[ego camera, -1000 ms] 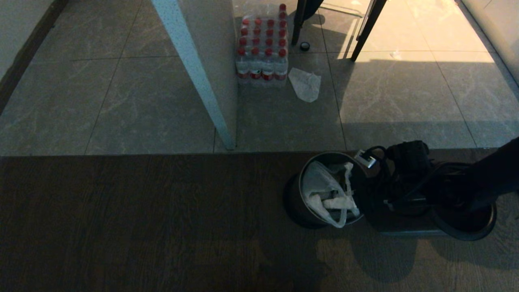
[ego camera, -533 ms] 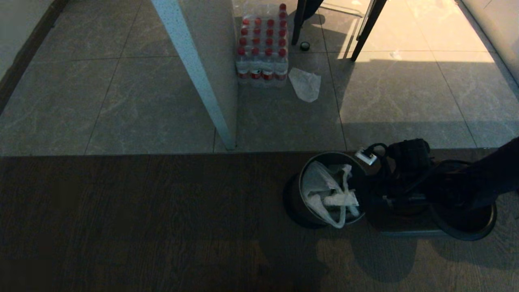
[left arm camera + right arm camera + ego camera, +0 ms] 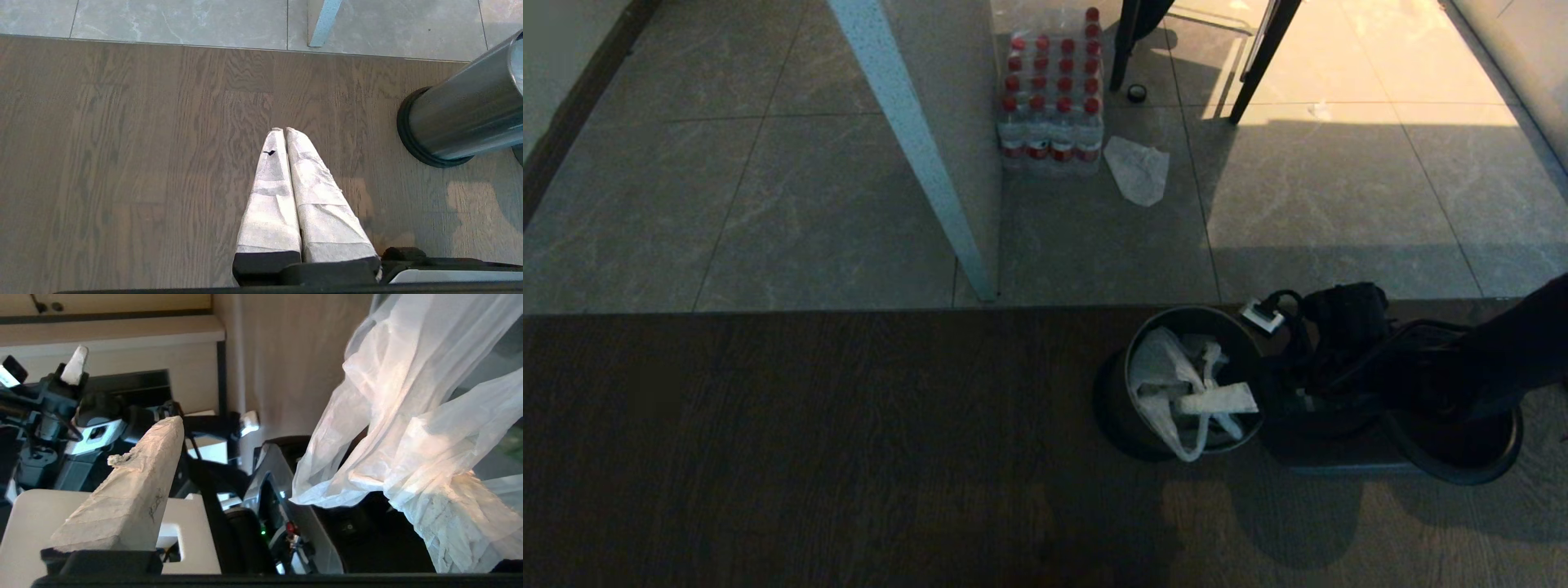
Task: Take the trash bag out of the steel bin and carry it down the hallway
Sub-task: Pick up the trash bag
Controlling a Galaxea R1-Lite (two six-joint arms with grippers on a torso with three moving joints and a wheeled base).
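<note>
Right gripper (image 3: 1232, 398) at bin (image 3: 1123, 408) mouth, fingers spread wide, nothing pinched.
Bag (image 3: 1168, 384) seated inside bin on dark wood floor (image 3: 809, 449), one loop draped over near rim. One taped finger (image 3: 130, 486) clear of the film; other against bag folds. Left gripper (image 3: 284, 134) parked above floor beside bin, fingers pressed together, empty.

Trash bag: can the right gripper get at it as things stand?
Probably yes. The right gripper is open at the steel bin mouth, one finger clear, the other draped by the trash bag; nothing blocks it.
</note>
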